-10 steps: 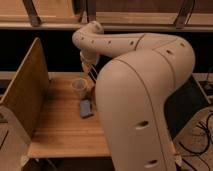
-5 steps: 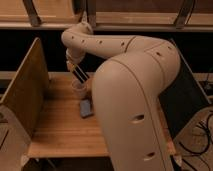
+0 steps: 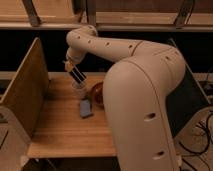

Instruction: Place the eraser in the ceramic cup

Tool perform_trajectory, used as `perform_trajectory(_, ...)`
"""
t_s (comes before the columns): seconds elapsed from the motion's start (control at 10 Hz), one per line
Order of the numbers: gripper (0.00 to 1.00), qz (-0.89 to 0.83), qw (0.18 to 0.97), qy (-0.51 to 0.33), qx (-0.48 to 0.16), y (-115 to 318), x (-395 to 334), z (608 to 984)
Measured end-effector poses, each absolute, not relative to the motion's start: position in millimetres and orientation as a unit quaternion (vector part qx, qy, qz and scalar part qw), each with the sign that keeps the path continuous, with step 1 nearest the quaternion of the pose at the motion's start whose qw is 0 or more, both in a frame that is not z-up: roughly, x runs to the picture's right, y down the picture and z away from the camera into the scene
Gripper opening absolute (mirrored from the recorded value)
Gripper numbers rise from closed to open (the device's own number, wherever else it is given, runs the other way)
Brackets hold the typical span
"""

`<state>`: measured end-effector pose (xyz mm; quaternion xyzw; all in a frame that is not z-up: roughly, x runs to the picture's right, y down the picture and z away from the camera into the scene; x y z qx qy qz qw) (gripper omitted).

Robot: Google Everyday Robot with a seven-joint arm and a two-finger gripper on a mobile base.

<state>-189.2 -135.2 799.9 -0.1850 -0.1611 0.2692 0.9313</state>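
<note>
Camera view: gripper (image 3: 71,68) clamped on eraser (image 3: 77,75), held tilted directly over ceramic cup (image 3: 79,89) on desk (image 3: 65,127), lower end near rim.

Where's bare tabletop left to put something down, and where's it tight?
Free: the wooden table in front of the blue-grey block, out to the near edge, and the strip between the block and the side panel. Crowded: the back, where the gripper, shut on the eraser, sits over the ceramic cup beside the orange-red bowl.
</note>
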Motion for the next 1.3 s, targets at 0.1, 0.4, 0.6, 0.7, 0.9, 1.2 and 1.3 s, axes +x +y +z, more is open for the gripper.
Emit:
perform_trajectory(0.1, 0.0, 0.269, 0.931, -0.162, -0.186, -134.4, -190.5, 799.7)
perform_trajectory(0.4, 0.0, 0.277, 0.927, -0.168, -0.187, -131.8, -183.0, 802.2)
perform_trajectory(0.6, 0.0, 0.283, 0.923, -0.171, -0.196, -127.4, -174.5, 810.6)
perform_trajectory(0.7, 0.0, 0.283, 0.922, -0.174, -0.201, -127.0, -171.9, 815.0)
perform_trajectory(0.9, 0.0, 0.279, 0.92, -0.181, -0.208, -127.6, -173.3, 820.8)
perform_trajectory(1.2, 0.0, 0.265, 0.915, -0.2, -0.228, -123.3, -189.4, 836.7)
perform_trajectory(1.3, 0.0, 0.259, 0.913, -0.203, -0.239, -117.6, -195.7, 844.4)
